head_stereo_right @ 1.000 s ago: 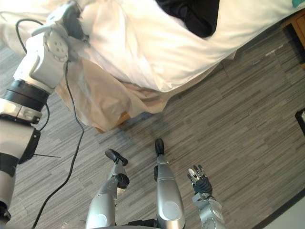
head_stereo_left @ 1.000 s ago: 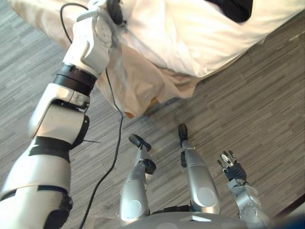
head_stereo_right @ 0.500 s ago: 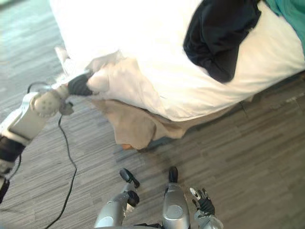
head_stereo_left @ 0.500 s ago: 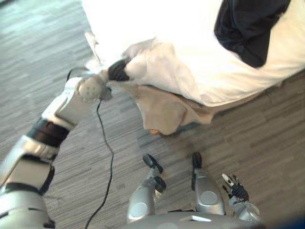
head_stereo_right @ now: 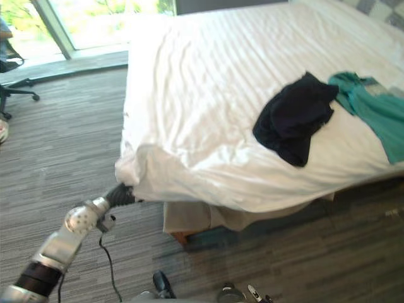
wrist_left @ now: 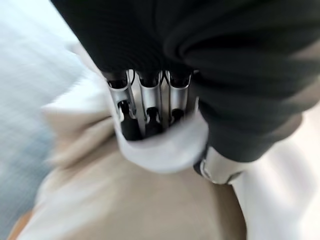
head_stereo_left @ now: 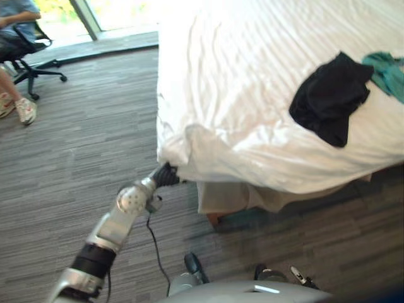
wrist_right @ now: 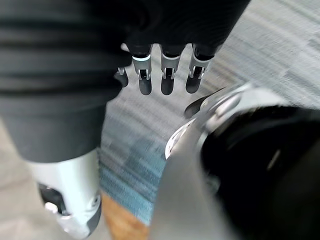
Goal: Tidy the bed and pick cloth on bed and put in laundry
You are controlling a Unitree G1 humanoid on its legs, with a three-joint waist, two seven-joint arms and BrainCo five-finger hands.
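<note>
The left hand [head_stereo_left: 166,176] is at the near left corner of the bed [head_stereo_right: 265,189], low by the edge, w/ its fingers [wrist_left: 145,112] opening round a fold of the white sheet [head_stereo_left: 221,76]. In the left wrist view this fold wraps over the dark tips. The sheet is bunched in a thick roll at this corner, and the beige bed skirt [head_stereo_left: 230,197] hangs out below it, just right of the hand. The black cloth [head_stereo_left: 329,99] lies on top of the sheet toward the right side of the bed, well apart from the left hand. 1 teal cloth [head_stereo_right: 369,107] lies right against it on its right. The right hand [wrist_right: 168,80] hangs low over the grey plank floor [head_stereo_left: 82,145], fingers approx. straight, holding nothing. Far left, a person [head_stereo_left: 16,12] sits on an office chair [head_stereo_left: 45,63].
</note>
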